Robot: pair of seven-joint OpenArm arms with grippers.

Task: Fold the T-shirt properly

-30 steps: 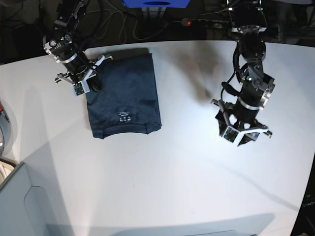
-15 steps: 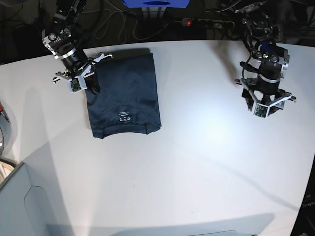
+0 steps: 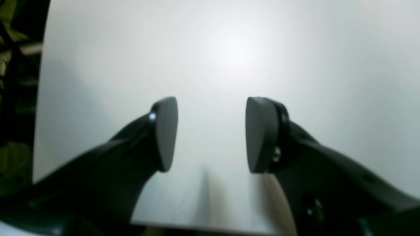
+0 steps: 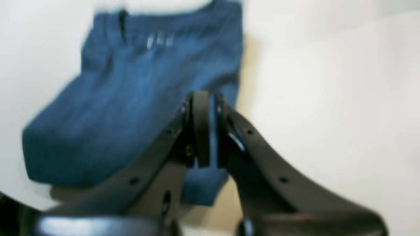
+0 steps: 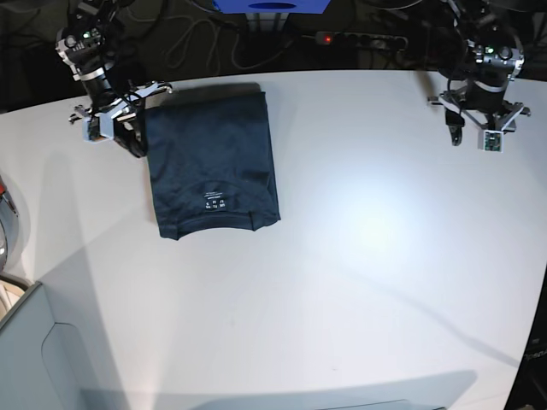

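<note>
The T-shirt (image 5: 214, 162) lies folded into a neat dark navy rectangle on the white table (image 5: 359, 256), left of centre, with its small white neck label facing up near the front edge. My right gripper (image 5: 132, 139) hovers just off the shirt's far left corner. Its jaws are shut with nothing between them (image 4: 205, 131), and the blurred T-shirt (image 4: 131, 98) spreads out beyond them. My left gripper (image 5: 472, 135) is far from the shirt, at the table's far right corner. It is open over bare table (image 3: 211, 134) and holds nothing.
A power strip with a red light (image 5: 326, 38) and cables lie behind the table's far edge, next to a blue object (image 5: 272, 7). A grey panel (image 5: 34, 359) fills the near left corner. The table's right edge (image 5: 538, 282) curves away.
My left arm has swung from mid-right of the table back to the far right corner, staying open. My right gripper has drawn back and left, off the shirt's left edge.
</note>
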